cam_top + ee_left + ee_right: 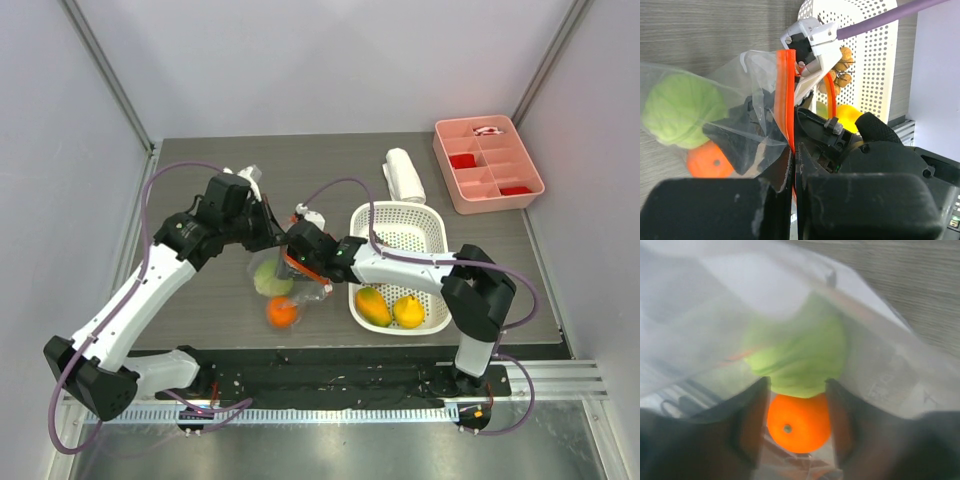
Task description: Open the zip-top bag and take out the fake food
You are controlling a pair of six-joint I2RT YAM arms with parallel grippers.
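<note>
Progress looks about halfway to me: nearest my side, a green-orange plastic mango (372, 305) and a yellow plastic lemon (408, 312) already lie in the white perforated basket (400, 208), while a round orange plastic fruit (282, 313) and a pale green cabbage-like vegetable (268, 278) sit inside the clear crinkly zip-top bag (755, 85), just left of the basket over the grey counter (200, 180). Just beyond them, my left fingers (740, 205) are clenched on the bag's orange-red zip strip (786, 100), and my right fingers (750, 425) stand spread at the opened mouth, grasping nothing I can make out.
</note>
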